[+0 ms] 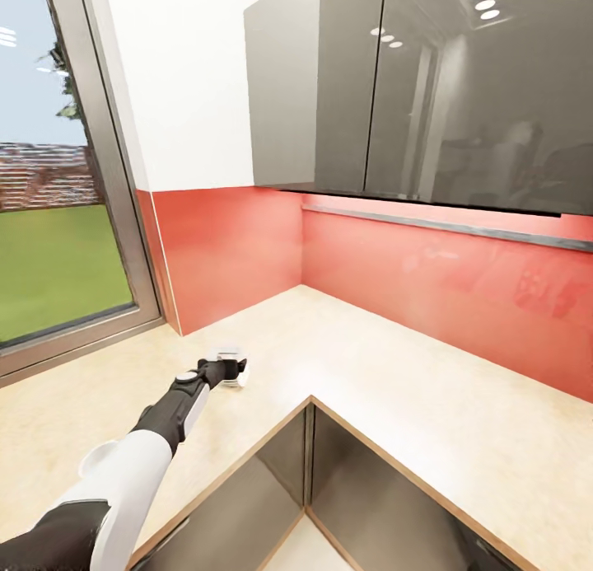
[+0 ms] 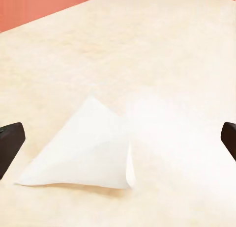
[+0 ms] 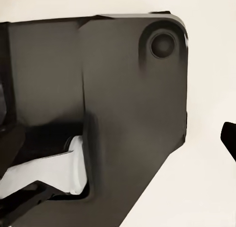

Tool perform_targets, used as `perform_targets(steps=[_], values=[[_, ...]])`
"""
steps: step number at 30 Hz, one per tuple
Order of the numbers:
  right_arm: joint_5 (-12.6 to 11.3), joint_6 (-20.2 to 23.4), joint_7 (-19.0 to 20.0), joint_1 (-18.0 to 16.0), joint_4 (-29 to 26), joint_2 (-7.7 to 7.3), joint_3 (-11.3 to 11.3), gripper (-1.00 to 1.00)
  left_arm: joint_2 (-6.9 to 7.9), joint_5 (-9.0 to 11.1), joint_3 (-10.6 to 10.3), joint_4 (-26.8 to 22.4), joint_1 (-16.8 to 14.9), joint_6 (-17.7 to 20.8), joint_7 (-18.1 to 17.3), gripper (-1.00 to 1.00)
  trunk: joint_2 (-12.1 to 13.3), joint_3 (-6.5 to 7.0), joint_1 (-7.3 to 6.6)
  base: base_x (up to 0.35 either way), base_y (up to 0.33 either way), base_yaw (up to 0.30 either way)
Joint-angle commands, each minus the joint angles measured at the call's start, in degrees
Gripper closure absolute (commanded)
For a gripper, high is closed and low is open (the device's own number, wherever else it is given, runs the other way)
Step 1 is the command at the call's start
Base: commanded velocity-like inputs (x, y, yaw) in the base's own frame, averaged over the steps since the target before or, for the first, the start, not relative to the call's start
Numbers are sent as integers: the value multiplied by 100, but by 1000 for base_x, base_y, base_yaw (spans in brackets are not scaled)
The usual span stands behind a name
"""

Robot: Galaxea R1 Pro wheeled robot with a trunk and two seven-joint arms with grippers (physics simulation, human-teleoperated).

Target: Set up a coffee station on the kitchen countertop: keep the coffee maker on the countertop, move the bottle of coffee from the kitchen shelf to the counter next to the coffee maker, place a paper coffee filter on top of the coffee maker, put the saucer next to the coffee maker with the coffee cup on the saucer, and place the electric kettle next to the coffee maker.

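Observation:
A white paper coffee filter [image 2: 86,151] lies flat on the beige countertop [image 1: 395,373], folded into a triangle with one edge slightly curled up. My left gripper [image 2: 118,138] hovers just over it and is open, its dark fingertips [image 2: 11,141] standing wide on either side of the paper without touching it. In the head view the left arm reaches out over the counter, and the left gripper [image 1: 231,370] is right at the filter [image 1: 241,381]. My right gripper [image 3: 118,138] faces a dark panel of my own body, with one fingertip [image 3: 229,138] at the picture's edge.
The countertop turns an L-shaped corner under a red backsplash [image 1: 461,283]. Grey glossy wall cabinets [image 1: 412,85] hang above it. A large window [image 1: 49,225] borders the counter on the left. Dark base cabinet fronts [image 1: 329,489] drop below the counter's front edge.

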Motion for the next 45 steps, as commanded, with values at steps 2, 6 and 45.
perform_targets(steps=[2,6,45], values=[[-34,-56,4,-1,-59,34,3,-100,-17,-57,92,-76,1,-2,-29,-100,-4,-3,2,0,0,0],[-28,-67,-1,-1,-188,101,3,-100,-17,-59,95,-204,130,-42,-33,-100,-4,-3,2,0,0,0],[-27,-68,-7,-1,-463,110,9,-100,-17,-87,55,-172,431,-53,-22,-100,-4,-3,2,54,0,0]])
